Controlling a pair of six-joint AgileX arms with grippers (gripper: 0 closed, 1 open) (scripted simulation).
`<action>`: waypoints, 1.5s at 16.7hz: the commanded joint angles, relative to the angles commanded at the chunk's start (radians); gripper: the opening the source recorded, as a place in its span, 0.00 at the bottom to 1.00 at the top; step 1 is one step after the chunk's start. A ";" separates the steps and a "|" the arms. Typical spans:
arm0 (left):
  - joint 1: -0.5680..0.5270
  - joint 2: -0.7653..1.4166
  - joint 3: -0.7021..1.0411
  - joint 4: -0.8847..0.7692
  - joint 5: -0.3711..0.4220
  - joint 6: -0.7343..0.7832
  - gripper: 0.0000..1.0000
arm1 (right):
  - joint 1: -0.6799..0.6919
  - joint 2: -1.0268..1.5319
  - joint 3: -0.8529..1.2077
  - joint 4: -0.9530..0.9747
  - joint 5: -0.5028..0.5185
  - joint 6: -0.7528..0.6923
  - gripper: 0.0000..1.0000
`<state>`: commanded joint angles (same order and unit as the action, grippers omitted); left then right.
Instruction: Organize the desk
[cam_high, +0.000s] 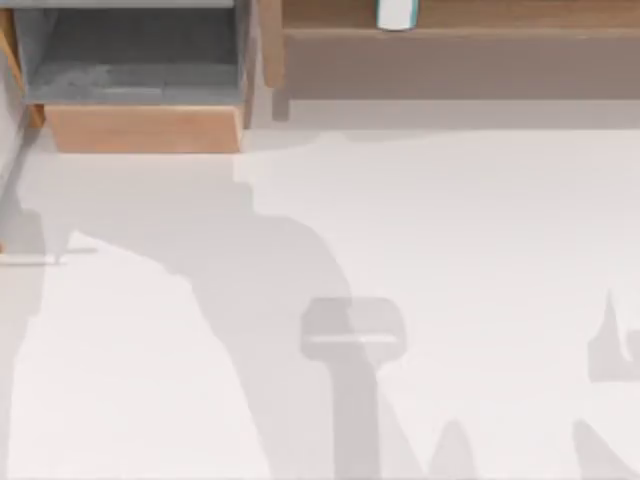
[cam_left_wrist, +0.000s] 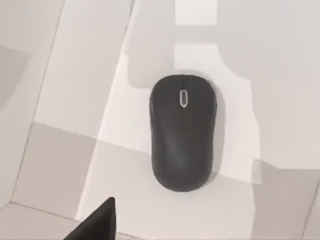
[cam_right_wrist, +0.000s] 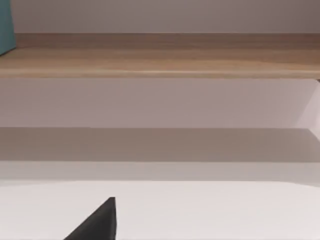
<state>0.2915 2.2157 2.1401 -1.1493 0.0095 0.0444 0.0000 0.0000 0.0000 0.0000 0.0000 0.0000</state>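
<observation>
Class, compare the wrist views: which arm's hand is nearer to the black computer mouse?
Left. The left hand hangs above the mouse, looking down on it on the white desk. The right hand faces the wooden shelf instead.

At the surface's far edge, the drawer box and raised shelf are cut off by the top view's upper edge, as is a white-and-teal object on the shelf, too cropped to identify
</observation>
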 joint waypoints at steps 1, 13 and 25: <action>0.011 0.082 0.078 -0.043 0.000 0.001 1.00 | 0.000 0.000 0.000 0.000 0.000 0.000 1.00; 0.029 0.410 0.393 -0.229 0.007 0.008 1.00 | 0.000 0.000 0.000 0.000 0.000 0.000 1.00; 0.051 0.337 0.310 -0.218 0.010 0.034 1.00 | 0.000 0.000 0.000 0.000 0.000 0.000 1.00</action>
<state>0.3422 2.5528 2.4499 -1.3676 0.0192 0.0788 0.0000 0.0000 0.0000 0.0000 0.0000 0.0000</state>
